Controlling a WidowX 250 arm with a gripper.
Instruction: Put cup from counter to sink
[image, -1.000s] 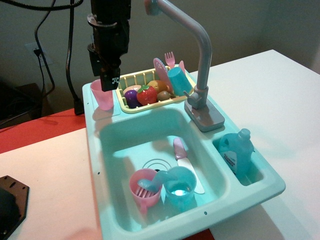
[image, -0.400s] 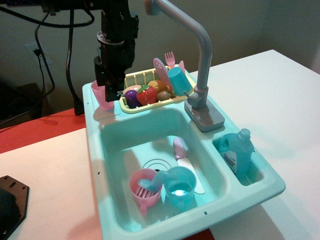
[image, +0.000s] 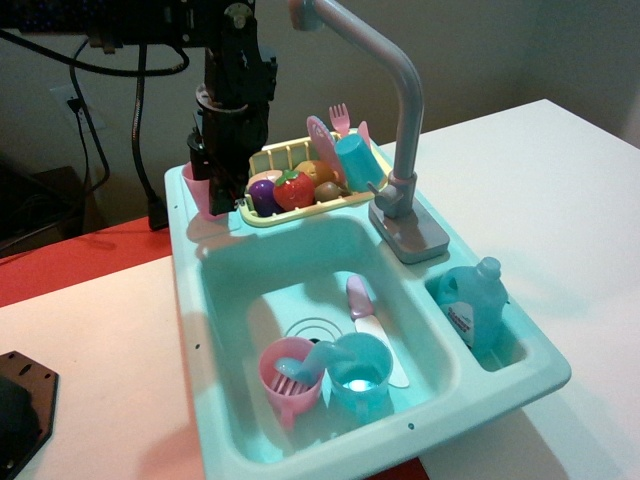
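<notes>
Cup (image: 197, 189) upright on counter (image: 200, 232) at 10 o'clock of the sink (image: 320, 290), long axis vertical. Hand (image: 218, 185) down over it, touching its 3 o'clock side; grip state unclear.

Yellow rack (image: 262, 155) of toy fruit — blue soap bottle (image: 472, 303) front-right.
</notes>
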